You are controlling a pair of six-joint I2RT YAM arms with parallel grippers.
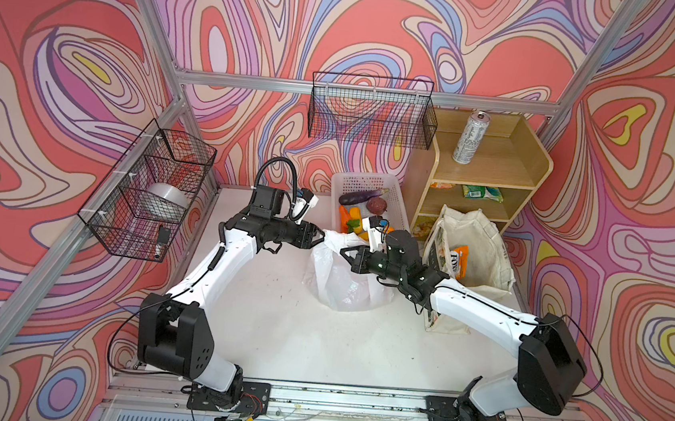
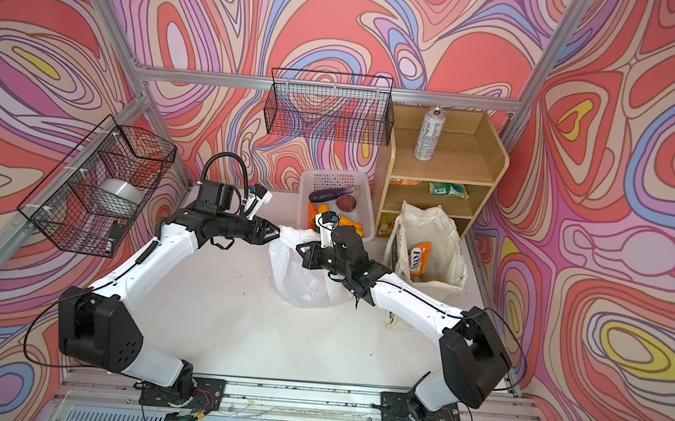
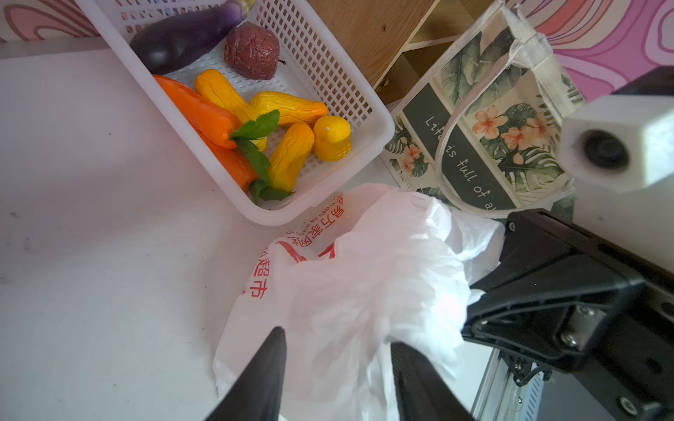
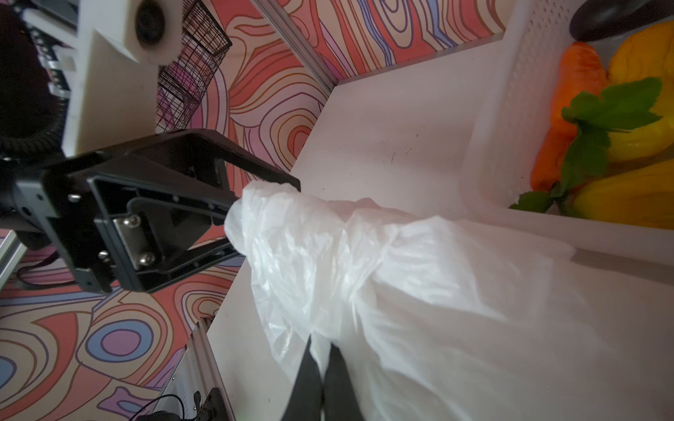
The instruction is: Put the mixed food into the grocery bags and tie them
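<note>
Mid-table: thin crinkly white plastic carrier bag with red lettering, mouth gathered, likely for tying. At its 12 o'clock, right gripper clenched on the neck, anchoring. At 11 o'clock, left gripper spread around loose plastic.

What you can't actually make out here
Whatever's inside the plastic bag is hidden behind its cloudy film. On the left claw, both fingers run off the frame edge, and the wad between them hides any contact. Just beyond that claw, the bag covers the end of the tote slogan. The can print's too tiny to read.
</note>
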